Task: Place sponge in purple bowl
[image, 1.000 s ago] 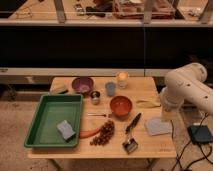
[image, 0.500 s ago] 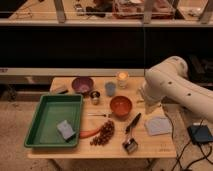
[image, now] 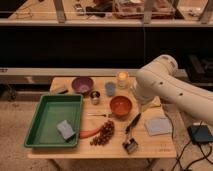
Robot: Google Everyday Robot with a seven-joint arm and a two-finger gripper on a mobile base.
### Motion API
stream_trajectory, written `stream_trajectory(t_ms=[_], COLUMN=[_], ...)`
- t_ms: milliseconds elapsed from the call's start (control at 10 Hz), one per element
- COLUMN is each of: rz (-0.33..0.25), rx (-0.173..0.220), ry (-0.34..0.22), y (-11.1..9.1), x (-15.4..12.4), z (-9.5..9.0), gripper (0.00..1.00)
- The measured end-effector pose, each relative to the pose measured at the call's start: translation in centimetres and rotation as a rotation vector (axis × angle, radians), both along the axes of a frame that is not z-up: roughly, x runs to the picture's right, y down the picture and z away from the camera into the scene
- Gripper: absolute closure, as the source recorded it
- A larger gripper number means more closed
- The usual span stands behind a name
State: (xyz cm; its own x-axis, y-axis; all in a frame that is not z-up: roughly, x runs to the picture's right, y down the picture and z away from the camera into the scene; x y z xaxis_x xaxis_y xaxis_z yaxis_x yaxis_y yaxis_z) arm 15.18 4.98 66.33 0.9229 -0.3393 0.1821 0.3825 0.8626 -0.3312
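The sponge point(image: 65, 130), a small grey-blue block, lies in the near right corner of the green tray point(image: 50, 117) on the left of the table. The purple bowl point(image: 82, 85) stands at the table's back, just beyond the tray, and looks empty. My white arm point(image: 167, 85) reaches in from the right over the table's back right part. My gripper point(image: 142, 98) is at the arm's lower left end, just right of the orange bowl point(image: 121, 106), far from the sponge and to the right of the purple bowl.
A metal cup point(image: 95, 96), a blue cup point(image: 110, 89) and a lit glass point(image: 122, 79) stand between the bowls. Grapes point(image: 104, 132), a red pepper point(image: 89, 133), a black brush point(image: 132, 123) and a grey cloth point(image: 159, 125) lie near the front. A dark block point(image: 60, 90) lies back left.
My arm has swung left from the table's right edge to over its back right part, and now looms larger. The objects on the table have not moved.
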Motion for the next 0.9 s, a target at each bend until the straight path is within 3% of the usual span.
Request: stream_trajectory(t_ms=[600,900], rz=[-0.005,-0.122], rx=[0.005,0.069], ry=[-0.007,-0.182], y=[-0.2,-3.1], x=[-0.2,-3.4], z=[0.1,0.1], gripper=[0.35,0.35])
